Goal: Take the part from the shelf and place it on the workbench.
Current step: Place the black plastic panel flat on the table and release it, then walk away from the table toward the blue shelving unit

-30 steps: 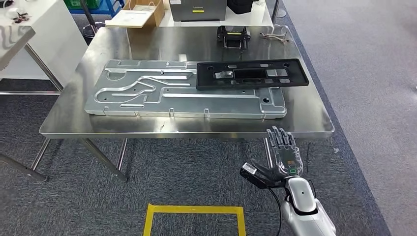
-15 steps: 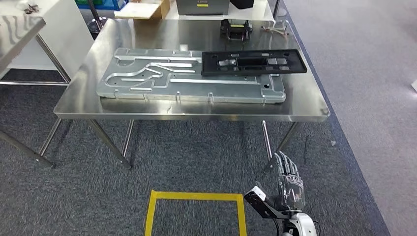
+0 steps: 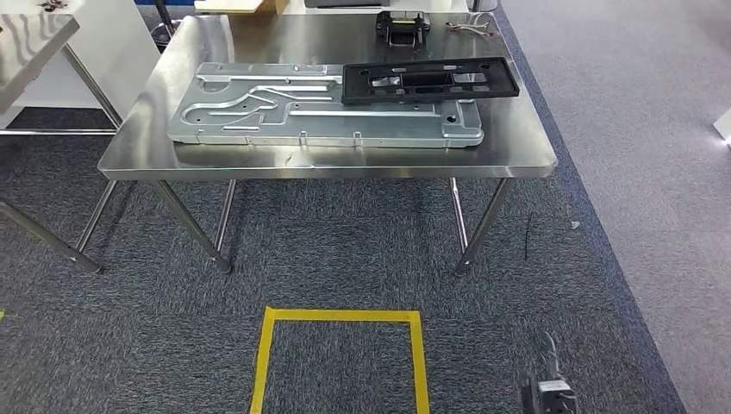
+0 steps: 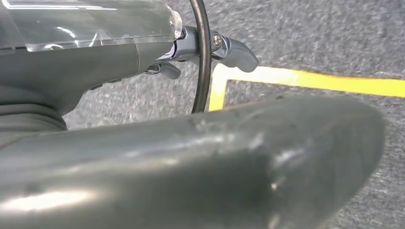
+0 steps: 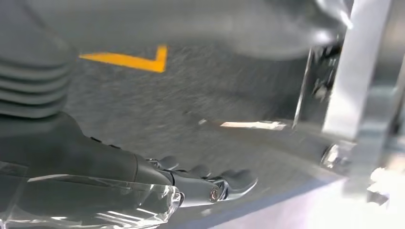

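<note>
on workbench (image 3: 517, 155): flat black slotted part (image 3: 429, 79) atop grey plate (image 3: 259, 121); both hands' fingers empty, uncurled.

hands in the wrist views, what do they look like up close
The left hand has a grey ribbed cover, a clear glossy plate on top, a thick grey thumb and darker fingers, with a black cable looping past. The right hand looks the same: grey ribbing, clear plate, a small screw by the fingers.

Grey carpet (image 3: 362, 259) with a yellow tape square (image 3: 340, 358) lies before a steel-legged table (image 3: 328, 164).
</note>
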You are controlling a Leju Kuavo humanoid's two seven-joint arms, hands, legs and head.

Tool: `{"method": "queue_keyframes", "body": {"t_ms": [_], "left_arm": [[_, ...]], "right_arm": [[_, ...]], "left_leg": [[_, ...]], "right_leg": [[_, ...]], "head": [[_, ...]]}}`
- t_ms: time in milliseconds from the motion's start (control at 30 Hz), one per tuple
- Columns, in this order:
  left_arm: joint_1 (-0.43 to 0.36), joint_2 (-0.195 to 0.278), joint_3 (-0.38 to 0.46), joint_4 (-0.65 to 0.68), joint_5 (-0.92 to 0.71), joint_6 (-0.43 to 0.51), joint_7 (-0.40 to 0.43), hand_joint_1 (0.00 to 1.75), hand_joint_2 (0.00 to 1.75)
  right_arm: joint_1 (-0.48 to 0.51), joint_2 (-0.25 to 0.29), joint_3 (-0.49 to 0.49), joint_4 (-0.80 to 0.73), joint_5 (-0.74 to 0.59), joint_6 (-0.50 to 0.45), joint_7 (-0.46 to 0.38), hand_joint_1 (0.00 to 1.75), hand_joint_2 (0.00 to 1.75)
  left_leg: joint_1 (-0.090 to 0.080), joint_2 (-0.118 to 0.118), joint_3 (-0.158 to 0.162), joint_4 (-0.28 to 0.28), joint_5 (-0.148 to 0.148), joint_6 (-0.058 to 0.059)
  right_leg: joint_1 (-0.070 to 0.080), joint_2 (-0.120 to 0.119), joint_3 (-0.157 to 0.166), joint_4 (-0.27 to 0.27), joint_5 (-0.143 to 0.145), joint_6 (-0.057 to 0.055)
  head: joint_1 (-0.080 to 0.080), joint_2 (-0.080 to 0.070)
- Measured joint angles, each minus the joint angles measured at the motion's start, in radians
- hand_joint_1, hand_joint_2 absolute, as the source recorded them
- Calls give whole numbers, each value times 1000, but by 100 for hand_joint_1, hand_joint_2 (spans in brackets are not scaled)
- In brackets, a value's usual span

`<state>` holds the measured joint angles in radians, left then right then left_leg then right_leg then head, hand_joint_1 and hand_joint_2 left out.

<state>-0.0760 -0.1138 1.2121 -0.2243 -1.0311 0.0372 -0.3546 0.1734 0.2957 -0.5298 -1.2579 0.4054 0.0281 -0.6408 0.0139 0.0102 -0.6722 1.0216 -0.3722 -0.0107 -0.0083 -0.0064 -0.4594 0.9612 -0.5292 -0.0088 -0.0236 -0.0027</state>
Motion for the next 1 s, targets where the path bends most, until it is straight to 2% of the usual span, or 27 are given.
{"method": "queue_keyframes", "body": {"t_ms": [33, 100, 133, 167, 200, 233, 267, 300, 333, 367, 400, 467, 500, 533, 600, 633, 667, 700, 733, 767, 800, 833, 867, 900, 933, 1000], "left_arm": [[2, -1, 4, 0, 1, 3, 0, 0, 0], [4, -3, 10, 0, -4, 13, 0, 0, 0], [3, -4, 11, 0, -8, 20, 0, 0, 0], [2, -4, 11, 0, -12, 26, 0, 0, 0], [2, -4, 12, 0, -14, 31, -1, 0, 0], [2, -4, 14, 0, -14, 35, -2, 0, 0], [2, -4, 15, 0, -13, 37, -4, 0, 0], [0, -5, 17, 0, -11, 39, -7, 0, 0], [-2, -6, 19, 0, -8, 39, -9, 0, 0], [-3, -6, 21, 0, -6, 39, -11, 0, 0], [-4, -7, 25, 0, -4, 39, -13, 0, 0], [-3, -10, 32, 0, 0, 39, -15, 0, 0], [-3, -11, 34, 0, 2, 40, -18, 0, 0], [-4, -13, 36, 0, 4, 42, -21, 0, 0], [-4, -15, 39, 0, 9, 48, -27, 0, 0], [-4, -15, 41, 0, 11, 50, -27, 0, 0], [-3, -15, 44, 0, 13, 53, -27, 0, 0], [-2, -15, 48, 0, 14, 54, -27, 0, 0], [-2, -15, 51, 0, 15, 54, -27, 0, 0], [-2, -16, 55, 0, 16, 55, -27, 0, 0], [-2, -17, 57, 0, 16, 55, -27, 0, 0], [-3, -19, 58, 0, 17, 55, -27, 0, 0], [-4, -20, 60, 0, 18, 56, -27, 0, 0], [-5, -20, 62, 0, 19, 57, -26, 0, 0], [-4, -21, 64, 0, 20, 58, -24, 0, 0], [-1, -20, 69, 0, 22, 61, -20, 0, 0]], "right_arm": [[-7, 6, -51, 27, 13, 37, -16, 0, 0], [-30, 9, -163, 103, 49, 91, -34, 0, 0], [-44, 10, -222, 152, 69, 103, -37, 0, 0], [-57, 9, -279, 202, 87, 104, -35, 0, 0], [-70, 8, -333, 254, 101, 97, -30, 0, 0], [-83, 6, -382, 306, 112, 83, -18, 0, 0], [-95, 4, -426, 358, 122, 61, 1, 0, 0], [-106, 1, -464, 409, 131, 35, 23, 0, 0], [-116, -4, -497, 460, 140, 6, 48, 0, 0], [-126, -8, -527, 509, 147, -24, 72, 0, 0], [-136, -13, -554, 558, 153, -52, 95, 0, 0], [-152, -25, -603, 646, 159, -100, 143, 0, 0], [-158, -31, -625, 687, 161, -123, 172, 0, 0], [-163, -36, -644, 722, 163, -145, 202, 0, 0], [-174, -43, -680, 783, 164, -184, 271, 0, 0], [-179, -45, -694, 808, 164, -200, 301, 0, 0], [-184, -48, -708, 831, 164, -215, 331, 0, 0], [-189, -51, -720, 851, 164, -229, 355, 0, 0], [-193, -53, -730, 869, 165, -239, 374, 0, 0], [-196, -56, -739, 885, 166, -247, 391, 0, 0], [-200, -59, -746, 898, 168, -253, 404, 0, 0], [-203, -60, -751, 909, 171, -258, 417, 0, 0], [-205, -61, -755, 920, 177, -261, 429, 0, 0], [-208, -62, -758, 930, 184, -263, 440, 0, 0], [-209, -63, -759, 939, 194, -263, 448, 0, 0], [-212, -66, -759, 953, 221, -256, 460, 0, 0]], "left_leg": [[1, -1, -11, 32, -38, -4], [3, -2, -41, 148, -143, -10], [3, -2, -52, 213, -178, -12], [3, -2, -51, 257, -191, -13], [3, -2, -36, 271, -180, -13], [2, -2, -3, 250, -156, -10], [1, -3, 47, 195, -133, -5], [-1, -4, 102, 124, -126, 2], [-3, -6, 149, 55, -131, 7], [-7, -7, 179, 5, -143, 12], [-10, -7, 192, -21, -152, 16], [-9, -3, 184, -36, -140, 27], [-7, -1, 178, -41, -130, 36], [-4, 1, 169, -47, -120, 45], [-2, 2, 148, -51, -102, 55], [-2, 1, 137, -50, -92, 54], [-2, 0, 125, -49, -83, 53], [-2, -3, 114, -48, -74, 50], [-1, -8, 102, -45, -66, 46], [-1, -14, 91, -42, -59, 42], [0, -20, 81, -37, -52, 37], [0, -27, 71, -31, -47, 32], [-1, -34, 65, -27, -41, 25], [-2, -40, 60, -25, -35, 18], [-2, -46, 58, -24, -29, 11], [1, -51, 52, -17, -30, -1]], "right_leg": [[-1, -2, -9, -1, 11, -8], [1, -4, -34, 3, 30, -18], [3, -5, -49, 7, 38, -19], [5, -6, -64, 13, 46, -19], [6, -8, -81, 19, 54, -19], [8, -8, -98, 26, 61, -18], [8, -7, -113, 34, 68, -16], [10, -7, -126, 40, 73, -13], [11, -6, -135, 45, 79, -9], [11, -6, -140, 47, 86, -4], [10, -7, -144, 47, 94, 2], [7, -6, -147, 45, 104, 14], [6, -3, -152, 53, 91, 19], [5, -1, -162, 75, 64, 24], [1, 3, -197, 176, -26, 31], [-1, 4, -216, 239, -61, 35], [-4, 4, -226, 290, -76, 38], [-6, 4, -222, 312, -68, 41], [-9, 5, -197, 296, -43, 42], [-12, 9, -153, 242, -14, 43], [-14, 21, -99, 168, 2, 41], [-15, 34, -49, 94, 6, 39], [-14, 44, -16, 41, 0, 35], [-12, 49, -1, 14, -9, 31], [-9, 45, 1, 6, -10, 25], [-11, 26, -3, 3, -1, 7]], "head": [[0, 0], [0, 0], [0, 0], [0, 0], [0, 0], [0, 0], [0, 0], [0, 0], [0, 0], [0, 0], [0, 0], [0, 0], [0, 0], [0, 0], [0, 0], [0, 0], [0, 0], [0, 0], [0, 0], [0, 0], [0, 0], [0, 0], [0, 0], [0, 0], [0, 0], [0, 0]]}}
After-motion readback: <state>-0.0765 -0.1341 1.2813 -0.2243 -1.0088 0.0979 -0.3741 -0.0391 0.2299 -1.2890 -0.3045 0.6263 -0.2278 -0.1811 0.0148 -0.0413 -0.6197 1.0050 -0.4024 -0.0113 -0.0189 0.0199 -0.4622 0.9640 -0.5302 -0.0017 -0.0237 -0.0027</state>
